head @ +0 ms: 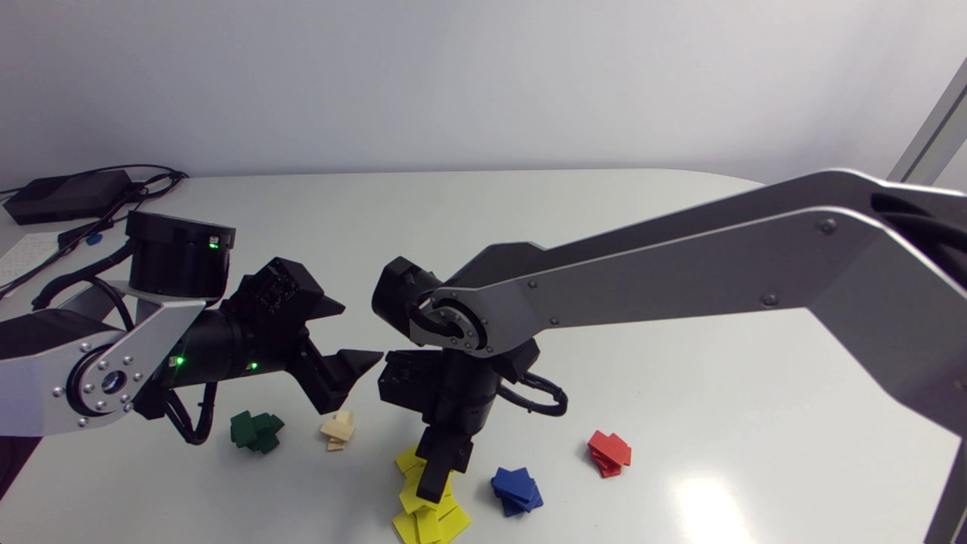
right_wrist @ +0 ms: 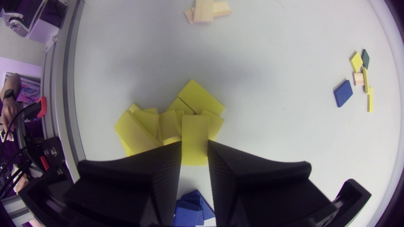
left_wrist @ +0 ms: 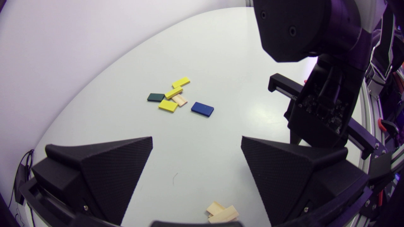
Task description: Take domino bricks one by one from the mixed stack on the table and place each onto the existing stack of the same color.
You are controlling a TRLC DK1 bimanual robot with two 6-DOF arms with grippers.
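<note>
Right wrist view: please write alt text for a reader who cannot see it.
The right gripper grips a yellow brick over the yellow stack. A blue stack lies under the gripper; a wooden stack and the mixed bricks lie ahead.

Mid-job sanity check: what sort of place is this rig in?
Probably a robotics lab bench: a plain white table, my left arm and right arm over it, and small colour-sorted domino stacks such as the red stack.

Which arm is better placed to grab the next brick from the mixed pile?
Left. The left gripper is open, mixed pile ahead of it; the right gripper is shut on a yellow brick over the yellow stack.
</note>
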